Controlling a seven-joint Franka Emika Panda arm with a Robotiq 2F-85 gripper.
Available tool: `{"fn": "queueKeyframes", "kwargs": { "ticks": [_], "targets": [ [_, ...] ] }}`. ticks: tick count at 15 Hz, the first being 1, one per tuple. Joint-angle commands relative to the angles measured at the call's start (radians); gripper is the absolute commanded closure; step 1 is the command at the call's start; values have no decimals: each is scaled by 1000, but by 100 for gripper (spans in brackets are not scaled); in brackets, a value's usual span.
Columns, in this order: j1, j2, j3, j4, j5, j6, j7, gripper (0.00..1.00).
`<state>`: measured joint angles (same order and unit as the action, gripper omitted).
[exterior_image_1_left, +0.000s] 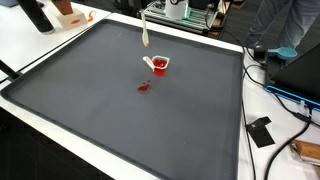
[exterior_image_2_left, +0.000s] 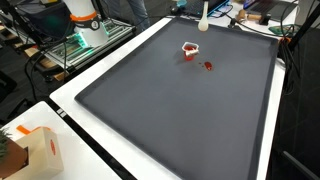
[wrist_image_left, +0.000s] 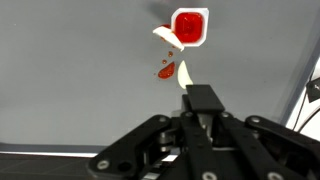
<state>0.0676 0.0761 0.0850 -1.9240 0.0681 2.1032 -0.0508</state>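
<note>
Sitting toward the far side of the grey mat (exterior_image_1_left: 60, 100), the small white cup (exterior_image_1_left: 159, 63) holds something bright red. A pale flap (wrist_image_left: 164, 35) that looks like a peeled lid sticks out from its rim. Near the cup but apart from it, a red spill (exterior_image_1_left: 143, 87) marks the mat in a few blots.

The gripper (wrist_image_left: 203, 102) comes in from the bottom of the wrist view, its fingers drawn narrow and clamped on a pale utensil (wrist_image_left: 184, 78). The utensil points straight ahead toward the cup, and in that view its tip lies beside the spill, short of the cup.

In both exterior views the utensil hangs upright near the mat's back edge, apart from the cup, and the gripper itself is cut off by the top of the frame — only the wrist view shows the grip. Whether the tip touches the mat I cannot tell.

An exterior view shows a cardboard box (exterior_image_2_left: 35, 150) on the white table (exterior_image_2_left: 70, 95) at the near corner. In an exterior view, cables (exterior_image_1_left: 285, 95) lie off the mat's side — the box doesn't appear from the wrist.
</note>
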Motion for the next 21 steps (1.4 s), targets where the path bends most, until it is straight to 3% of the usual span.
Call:
{"fn": "queueKeyframes", "kwargs": {
  "ticks": [1, 5, 6, 21],
  "targets": [
    [4, -2, -2, 2, -6, -4, 1, 88],
    [5, -4, -1, 2, -10, -7, 1, 88],
    [6, 1, -3, -3, -26, -4, 11, 97],
    [-6, 57, 9, -128, 78, 33, -99, 97]
  ]
}}
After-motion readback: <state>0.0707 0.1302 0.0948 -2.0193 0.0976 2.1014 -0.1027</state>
